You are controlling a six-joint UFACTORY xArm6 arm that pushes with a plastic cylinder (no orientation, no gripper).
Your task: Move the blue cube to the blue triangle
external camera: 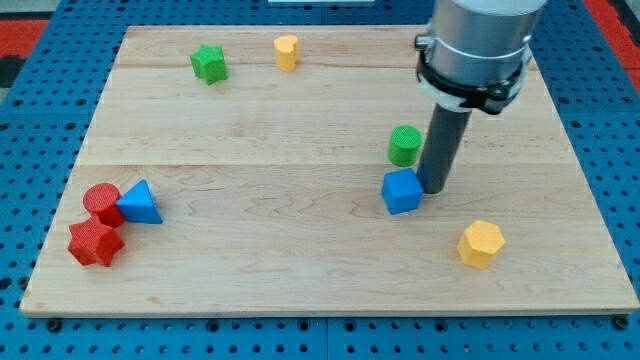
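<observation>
The blue cube (401, 191) lies right of the board's middle. The blue triangle (140, 204) lies near the left edge, far to the cube's left. My tip (435, 188) is down at the cube's right side, touching or almost touching it. The rod rises from there to the arm's grey end at the view's top right.
A green cylinder (405, 145) stands just above the cube, left of the rod. A red cylinder (102, 201) and a red star-like block (95, 243) sit against the triangle's left. A yellow hexagon (482, 243) is lower right. A green star (209, 64) and yellow block (287, 52) are at top.
</observation>
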